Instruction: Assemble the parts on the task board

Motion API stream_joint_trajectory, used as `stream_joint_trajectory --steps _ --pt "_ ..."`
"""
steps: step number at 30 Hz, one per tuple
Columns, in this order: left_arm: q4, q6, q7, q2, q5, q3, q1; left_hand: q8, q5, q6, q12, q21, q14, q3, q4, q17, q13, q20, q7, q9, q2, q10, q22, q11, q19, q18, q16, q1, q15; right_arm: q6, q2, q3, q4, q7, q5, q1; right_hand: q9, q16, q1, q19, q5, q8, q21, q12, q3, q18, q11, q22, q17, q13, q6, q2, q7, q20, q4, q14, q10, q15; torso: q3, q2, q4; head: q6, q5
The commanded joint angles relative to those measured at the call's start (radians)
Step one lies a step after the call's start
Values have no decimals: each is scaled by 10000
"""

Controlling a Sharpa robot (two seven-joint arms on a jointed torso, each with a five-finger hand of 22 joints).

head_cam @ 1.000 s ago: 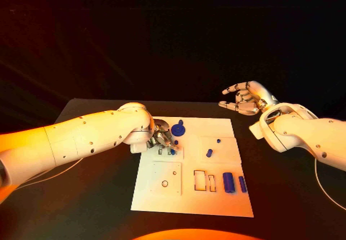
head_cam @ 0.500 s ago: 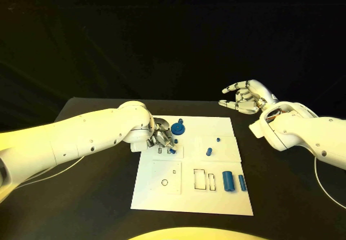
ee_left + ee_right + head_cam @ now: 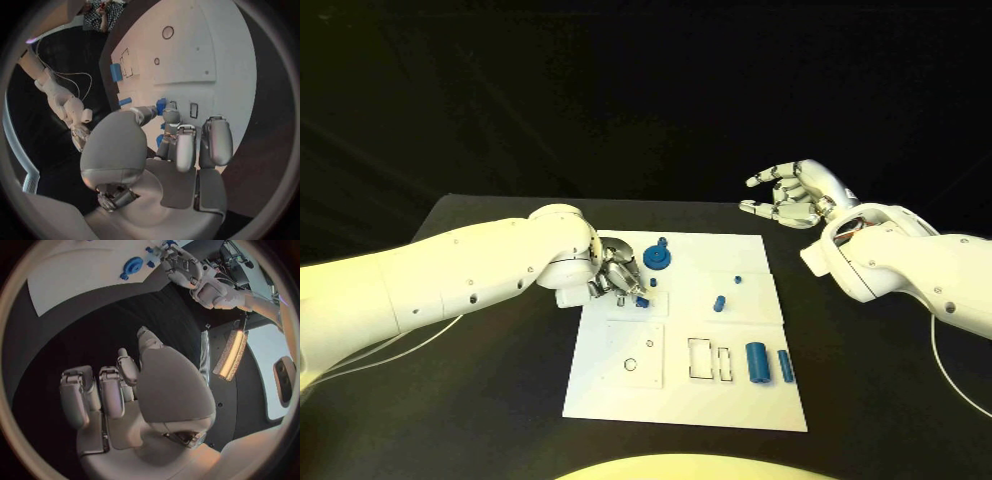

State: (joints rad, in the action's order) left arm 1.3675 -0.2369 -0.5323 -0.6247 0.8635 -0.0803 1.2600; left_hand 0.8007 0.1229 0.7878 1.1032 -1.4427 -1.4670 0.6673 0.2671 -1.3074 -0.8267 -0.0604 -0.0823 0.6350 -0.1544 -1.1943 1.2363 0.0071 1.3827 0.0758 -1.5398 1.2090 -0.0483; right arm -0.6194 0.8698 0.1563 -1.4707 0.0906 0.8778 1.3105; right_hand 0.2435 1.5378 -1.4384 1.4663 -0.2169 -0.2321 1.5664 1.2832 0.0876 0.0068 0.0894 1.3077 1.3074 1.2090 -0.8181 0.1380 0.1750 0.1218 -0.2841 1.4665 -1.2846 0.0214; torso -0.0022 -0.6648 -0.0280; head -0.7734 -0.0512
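Left hand (image 3: 617, 278): fingers curled over a small blue part (image 3: 643, 300) at the task board (image 3: 733, 405)'s upper left; we see it at the fingertips, but cannot tell whether it is held.

Right hand (image 3: 790, 197): raised beyond the board, loosely spread, holding nothing.

Round blue part (image 3: 656, 260): just beside the left hand.

We judge the left hand far nearer.

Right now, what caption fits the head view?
Left silver hand works small blue parts on the white task board; right silver hand hovers open.

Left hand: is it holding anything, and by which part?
The left hand pinches a small blue part at its fingers; which end is hidden. The right hand holds nothing.
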Motion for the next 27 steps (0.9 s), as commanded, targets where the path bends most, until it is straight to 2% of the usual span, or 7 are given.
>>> stream_joint_trajectory --steps 1,6,7,11,16,27 --pt "209 686 107 -116 -524 23 1 39 38 34 52 -44 -821 2307 -2232 -1881 -47 4 -15 24 15 -78 18 -5 13 -79 66 -116 -44 140 12 -3 -2 28 96 -2 -14 -19 -90 1045 -35 -69 44 38 46 -68 -4 2631 1781 3 -103 24 2 -43 -9 839 -46 -80 5 9 -21 -7 7" --pt "511 1233 167 -336 -530 34 -6 77 239 130 188 -63 -806 2503 -2396 -1811 -239 30 20 107 -77 -249 64 -40 42 -86 100 -313 -75 138 29 -2 -11 29 91 -2 -14 -21 -80 1045 -42 -70 44 34 47 -68 -4 2631 1776 -3 -105 26 2 -44 -16 838 -42 -80 2 2 -18 5 -13" --pt "569 1341 177 -377 -471 33 -15 91 465 179 252 -86 -801 2568 -2452 -1781 -329 45 38 137 -117 -327 117 -55 76 -96 115 -391 -92 139 34 -2 -15 29 90 -2 -14 -21 -80 1045 -42 -70 44 34 47 -68 -4 2631 1776 -3 -105 26 2 -44 -16 838 -42 -80 2 2 -17 3 -18" --pt "803 1703 214 -524 -38 22 -76 101 776 251 335 -118 -793 2651 -2551 -1734 -455 75 65 187 -181 -436 193 -87 124 -110 136 -518 -120 140 48 -1 -25 25 89 -2 -15 -21 -64 1045 -48 -71 44 32 46 -68 -4 2631 1778 -7 -107 27 2 -45 -25 838 -40 -80 4 0 -16 -7 -27" --pt "1039 2077 241 -630 736 7 -193 108 913 296 397 -142 -793 2677 -2596 -1723 -546 89 82 212 -219 -512 247 -104 158 -120 140 -570 -135 143 67 1 -17 20 88 -2 -15 -18 -53 1045 -51 -71 44 38 46 -68 -4 2631 1784 0 -109 28 2 -45 -31 840 -46 -80 -7 7 -16 -12 -47" --pt "1119 2364 204 -591 1622 -12 -527 116 1154 381 481 -170 -790 2723 -2664 -1697 -671 119 117 250 -286 -634 313 -138 201 -132 150 -646 -167 153 81 7 3 31 127 -9 -16 -20 -32 1045 -56 -73 44 41 44 -68 -4 2631 1781 3 -114 30 1 -46 -41 839 -50 -81 -2 -20 3 -41 -90"
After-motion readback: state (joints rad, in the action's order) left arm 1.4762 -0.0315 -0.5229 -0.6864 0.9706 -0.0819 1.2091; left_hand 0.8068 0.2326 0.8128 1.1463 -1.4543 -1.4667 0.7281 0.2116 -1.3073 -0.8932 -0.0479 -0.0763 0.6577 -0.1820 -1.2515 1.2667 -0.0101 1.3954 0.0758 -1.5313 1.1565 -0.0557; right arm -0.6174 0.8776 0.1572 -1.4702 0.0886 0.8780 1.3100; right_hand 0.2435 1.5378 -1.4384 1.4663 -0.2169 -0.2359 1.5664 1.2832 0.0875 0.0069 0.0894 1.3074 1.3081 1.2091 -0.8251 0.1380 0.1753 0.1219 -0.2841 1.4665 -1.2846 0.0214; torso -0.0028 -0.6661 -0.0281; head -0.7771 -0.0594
